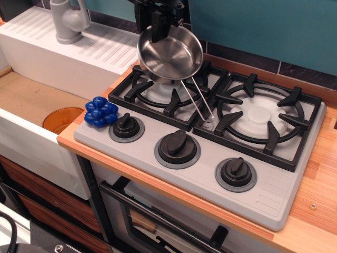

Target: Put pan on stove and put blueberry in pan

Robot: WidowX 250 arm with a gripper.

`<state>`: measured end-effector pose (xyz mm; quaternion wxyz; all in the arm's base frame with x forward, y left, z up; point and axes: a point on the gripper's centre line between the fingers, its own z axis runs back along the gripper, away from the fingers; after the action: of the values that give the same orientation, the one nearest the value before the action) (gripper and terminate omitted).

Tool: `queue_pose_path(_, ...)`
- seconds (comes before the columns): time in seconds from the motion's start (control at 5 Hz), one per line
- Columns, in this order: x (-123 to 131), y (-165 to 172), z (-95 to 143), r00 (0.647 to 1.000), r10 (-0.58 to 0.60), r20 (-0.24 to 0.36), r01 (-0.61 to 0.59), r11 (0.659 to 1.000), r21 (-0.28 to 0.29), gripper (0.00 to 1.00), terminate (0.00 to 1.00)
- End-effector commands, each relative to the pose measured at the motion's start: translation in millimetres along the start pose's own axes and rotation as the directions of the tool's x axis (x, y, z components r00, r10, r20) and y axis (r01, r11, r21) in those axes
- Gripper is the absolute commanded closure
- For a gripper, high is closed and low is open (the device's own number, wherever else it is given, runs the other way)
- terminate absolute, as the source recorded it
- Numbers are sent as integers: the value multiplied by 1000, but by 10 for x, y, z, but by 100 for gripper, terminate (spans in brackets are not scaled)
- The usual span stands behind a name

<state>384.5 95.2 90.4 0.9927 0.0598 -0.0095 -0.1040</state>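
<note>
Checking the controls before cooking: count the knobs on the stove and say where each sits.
3, all along the front edge of the stove: left knob beside the blueberry, middle knob, right knob. None appears hidden.

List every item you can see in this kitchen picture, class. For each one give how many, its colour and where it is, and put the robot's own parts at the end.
pan: 1, shiny steel, held tilted over the left burner, wire handle pointing down toward the stove's middle
stove: 1, grey, on the wooden counter
grates: 2, black, side by side on the stove
knobs: 3, black on grey rings, along the stove's front edge
blueberry: 1 cluster, deep blue, at the stove's front left corner beside the left knob
faucet: 1, grey, top left behind the sink
orange disc: 1, in the sink, partly hidden
gripper: 1, black, top centre, gripping the pan's far rim
</note>
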Motion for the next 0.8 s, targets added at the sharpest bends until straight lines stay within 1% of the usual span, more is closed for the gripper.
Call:
queue_pose_path(0.0,187,15,354,999,-2,47,0,999,32,0,0)
queue_pose_path(0.4,128,-32,606,1000,-26,10,26,998,52,0,0)
queue_pose_path(0.6,128,-32,606,1000,-26,10,26,998,52,0,0)
